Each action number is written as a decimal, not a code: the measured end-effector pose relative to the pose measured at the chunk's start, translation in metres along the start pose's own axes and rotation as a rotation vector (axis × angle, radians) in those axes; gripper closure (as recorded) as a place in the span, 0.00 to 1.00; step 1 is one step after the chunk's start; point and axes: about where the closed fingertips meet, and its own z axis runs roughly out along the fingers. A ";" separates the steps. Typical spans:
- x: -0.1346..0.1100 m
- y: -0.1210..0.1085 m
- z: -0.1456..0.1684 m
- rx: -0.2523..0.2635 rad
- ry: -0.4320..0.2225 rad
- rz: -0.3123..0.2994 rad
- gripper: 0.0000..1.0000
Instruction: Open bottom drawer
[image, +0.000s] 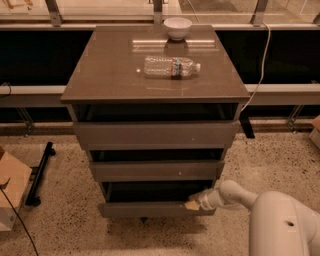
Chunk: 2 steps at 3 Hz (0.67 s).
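Observation:
The bottom drawer (150, 209) is the lowest and narrowest of the cabinet's three grey-brown fronts. A dark gap shows above its front. My gripper (192, 204) reaches in from the lower right on a white arm (240, 196). Its tan tip sits at the top right edge of the bottom drawer front, touching it. The middle drawer (155, 170) and the top drawer (155, 134) stand above it, each with a dark gap over it.
A clear water bottle (171, 66) lies on the cabinet top (100, 75), with a white bowl (177, 27) behind it. A cardboard box (11, 187) and a black bar (40, 172) lie on the speckled floor at left. A white cable (260, 70) hangs at right.

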 end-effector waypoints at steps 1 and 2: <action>0.006 0.003 -0.005 0.006 0.011 0.009 0.00; 0.006 0.003 -0.005 0.006 0.011 0.009 0.00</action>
